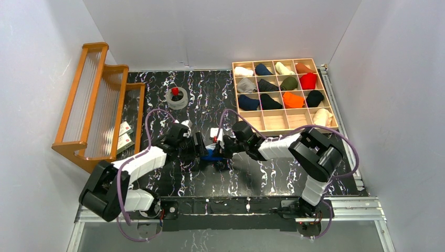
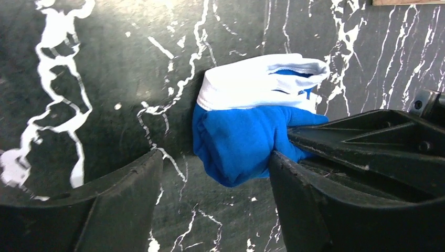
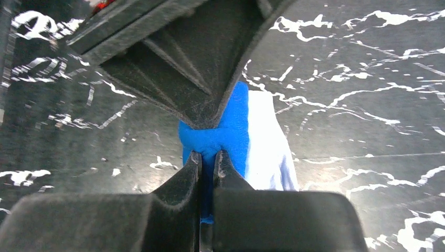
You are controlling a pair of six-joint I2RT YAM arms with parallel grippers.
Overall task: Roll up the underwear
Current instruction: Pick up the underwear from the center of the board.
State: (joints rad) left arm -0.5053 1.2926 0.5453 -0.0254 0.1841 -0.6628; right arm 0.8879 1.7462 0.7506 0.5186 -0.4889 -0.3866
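**Blue roll pinched at one end, other gripper apart around it**

The blue underwear (image 2: 241, 142) lay as a short, thick roll on the black marbled table (image 2: 105, 63), approx. at the centre btw. the two arms, w/ the white waistband at one end. The right gripper (image 3: 208, 157) was clamped on a fold of blue cloth at the roll's end, its fingers pressed together w/ fabric between them. The left gripper (image 2: 215, 160) had its fingers apart, one on each side of the roll; one was clearly off the cloth, the other just beside it.

In my judgement the roll looked formed but loose, so the step in hand was securing it. The pinch needed to be firm w/o side pull, or the layers could unwind. The left gripper needed to close on the whole bundle, not only the outer layer, before any release. The wooden grid box (image 1: 273, 121) w/ other rolls stood well apart, at the far right; prob. a free compartment was the goal.
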